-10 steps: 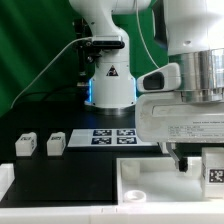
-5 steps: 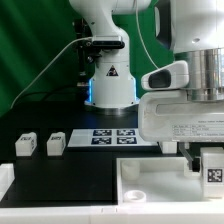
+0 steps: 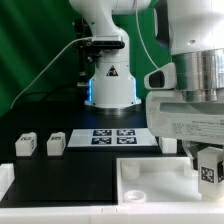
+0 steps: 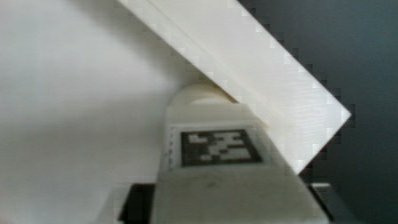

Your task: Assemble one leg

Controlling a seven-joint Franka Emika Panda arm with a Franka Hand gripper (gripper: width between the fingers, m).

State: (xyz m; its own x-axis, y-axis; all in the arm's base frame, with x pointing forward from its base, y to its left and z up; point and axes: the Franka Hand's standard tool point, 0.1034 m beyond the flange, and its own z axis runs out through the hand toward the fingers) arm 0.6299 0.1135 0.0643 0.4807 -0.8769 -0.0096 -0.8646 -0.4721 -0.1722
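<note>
My gripper (image 3: pixel 206 178) is shut on a white leg (image 3: pixel 208 170) with a black-and-white tag, at the exterior view's right edge, above the large white tabletop (image 3: pixel 150 192). In the wrist view the held leg (image 4: pixel 221 150) fills the lower middle, its end by the tabletop's raised rim (image 4: pixel 249 70); the dark fingers (image 4: pixel 137 203) flank it. Two more legs (image 3: pixel 24 144) (image 3: pixel 56 143) lie on the black table at the exterior view's left. A corner hole (image 3: pixel 136 195) shows in the tabletop.
The marker board (image 3: pixel 112 136) lies in front of the robot base (image 3: pixel 110 80). A white ledge (image 3: pixel 5 180) sits at the exterior view's lower left. Green cloth hangs behind.
My gripper has closed on the leg.
</note>
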